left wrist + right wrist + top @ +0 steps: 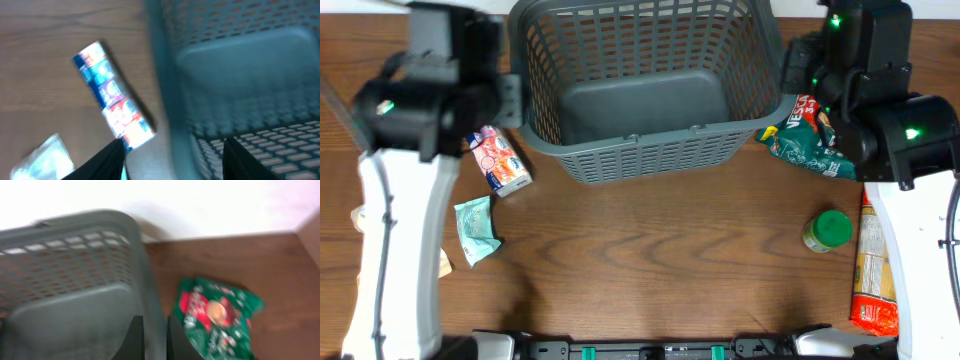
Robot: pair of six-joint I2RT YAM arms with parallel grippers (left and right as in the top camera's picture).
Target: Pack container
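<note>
The container [650, 150], a large dark grey lattice basket, stands tilted at the back middle of the table with nothing showing on its floor. My left gripper [172, 160] is open, with its fingers either side of the container's left rim [170, 100]. My right gripper [155, 340] is shut on the container's right wall [75, 280], one finger inside and one outside. In the overhead view both grippers are mostly hidden under the arms.
A blue, white and red packet [500, 160] [115, 95] and a pale green packet [475, 230] lie left of the container. A green snack bag [807, 135] [215, 317], a green-lidded jar [828, 231] and a long orange packet [875, 270] lie to its right.
</note>
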